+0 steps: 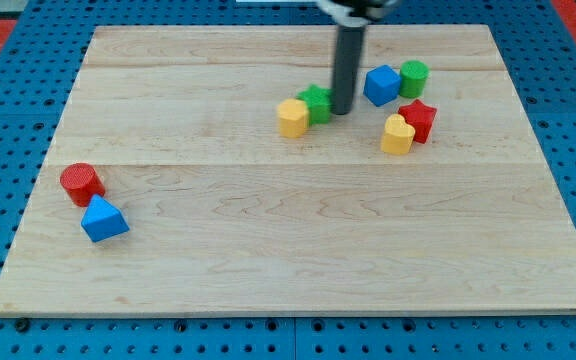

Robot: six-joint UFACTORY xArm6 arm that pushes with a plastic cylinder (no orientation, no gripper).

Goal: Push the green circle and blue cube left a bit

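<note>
Green circle (414, 75) and blue cube (381, 85) sit touching near the view's top right of the wooden board (268, 250), the circle just to the view's right of the cube and slightly higher; taking the cube as landmark, my tip (342, 110) is just to its left, apart from it by a small gap, and touches or nearly touches a second green block (317, 101), whose shape is partly hidden behind the rod; left of that, touching it, lies a yellow block (292, 118). Below and to the right of the cube sit a red star (419, 120) and a yellow heart (398, 135), touching each other; far to the cube's lower left, near the board's left edge, a red cylinder (81, 183) rests against a blue triangle (103, 219). Count: two green, two blue, two yellow, two red, eight blocks in all; one rod. No claw exists on this arm; the rod holds nothing and is moving at table height. No writing or brand can be read anywhere.
</note>
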